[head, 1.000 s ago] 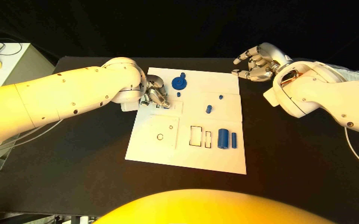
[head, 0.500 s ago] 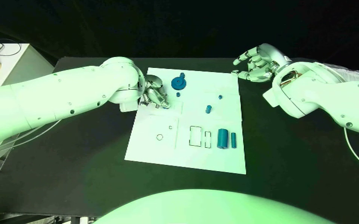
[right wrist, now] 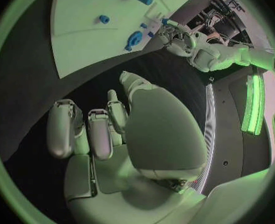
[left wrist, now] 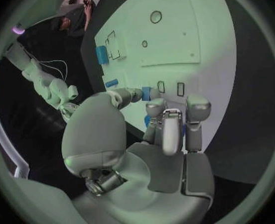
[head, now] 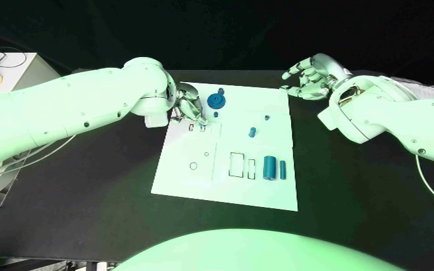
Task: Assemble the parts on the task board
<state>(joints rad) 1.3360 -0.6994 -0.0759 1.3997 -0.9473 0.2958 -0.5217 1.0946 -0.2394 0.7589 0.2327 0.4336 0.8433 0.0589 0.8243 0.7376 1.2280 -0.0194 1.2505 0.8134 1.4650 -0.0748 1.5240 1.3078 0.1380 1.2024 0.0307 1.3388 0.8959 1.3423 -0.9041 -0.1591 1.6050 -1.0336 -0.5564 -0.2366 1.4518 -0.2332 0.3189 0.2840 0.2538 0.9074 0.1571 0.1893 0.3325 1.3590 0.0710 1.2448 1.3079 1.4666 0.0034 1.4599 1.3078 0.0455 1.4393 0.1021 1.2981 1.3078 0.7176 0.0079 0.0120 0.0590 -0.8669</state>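
Table [head: 100, 177] shows us dark room left of the task board [head: 226, 186]. Left hand [head: 188, 109] sits over the board's far-left corner, fingers curled; it holds a small blue part. Blue parts [head: 270, 167] lie mid-board. Right hand [head: 308, 76] hovers off the far-right corner, fingers loosely apart, empty.

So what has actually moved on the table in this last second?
The left robot hand has drawn back a little toward the task board's far left corner, nearer the round blue part. It carries a small blue part. The right robot hand and the other blue parts stayed put.
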